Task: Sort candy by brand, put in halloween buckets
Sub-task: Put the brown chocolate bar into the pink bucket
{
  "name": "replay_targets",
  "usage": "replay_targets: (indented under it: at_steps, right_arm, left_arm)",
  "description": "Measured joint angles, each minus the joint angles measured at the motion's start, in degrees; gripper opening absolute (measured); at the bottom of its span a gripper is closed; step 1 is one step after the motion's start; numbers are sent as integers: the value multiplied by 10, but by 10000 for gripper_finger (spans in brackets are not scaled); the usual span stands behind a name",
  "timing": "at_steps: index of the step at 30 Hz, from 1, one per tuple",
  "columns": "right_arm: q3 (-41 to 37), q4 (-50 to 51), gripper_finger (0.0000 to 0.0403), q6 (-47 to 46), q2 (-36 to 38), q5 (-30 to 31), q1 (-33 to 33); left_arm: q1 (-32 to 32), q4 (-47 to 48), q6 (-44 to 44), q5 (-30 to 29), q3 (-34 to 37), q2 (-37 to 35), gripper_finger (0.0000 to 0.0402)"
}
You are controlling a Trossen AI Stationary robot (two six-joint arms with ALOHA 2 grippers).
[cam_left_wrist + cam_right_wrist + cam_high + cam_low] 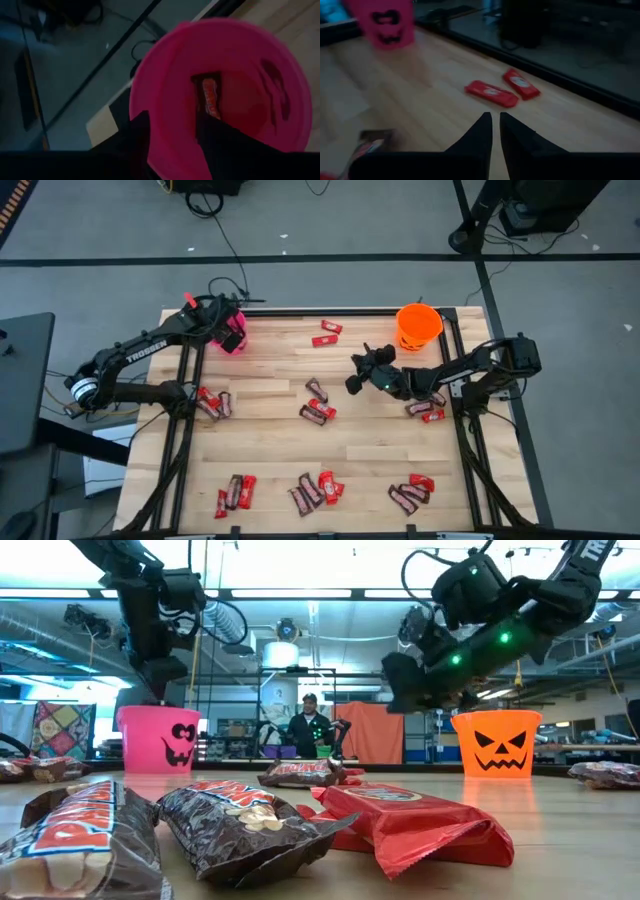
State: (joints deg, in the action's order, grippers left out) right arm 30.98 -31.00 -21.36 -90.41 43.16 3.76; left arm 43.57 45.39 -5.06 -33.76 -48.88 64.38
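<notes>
Overhead looks straight down, low view level across the table; both share the pink bucket.

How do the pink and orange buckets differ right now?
The pink bucket sits at the table's far left, the orange bucket far right. The left gripper is over the pink one, which holds a candy bar; nothing hovers over the orange one. Both carry jack-o'-lantern faces.

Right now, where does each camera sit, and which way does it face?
High: overhead, straight down on the table; both arms show.
Low: table height, facing the room; arms overhead, candy up close.
Left wrist: over the pink bucket, looking in; left hand.
Right wrist: above the table; right hand.
Shared: the pink bucket.
</notes>
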Motion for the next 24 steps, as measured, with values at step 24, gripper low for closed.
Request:
replay_targets:
  at_steps: [24]
  right_arm:
    - [78,-2,49,4,-33,-219,-25]
  left_arm:
    - [-97,-42,-127,233,0,0,168]
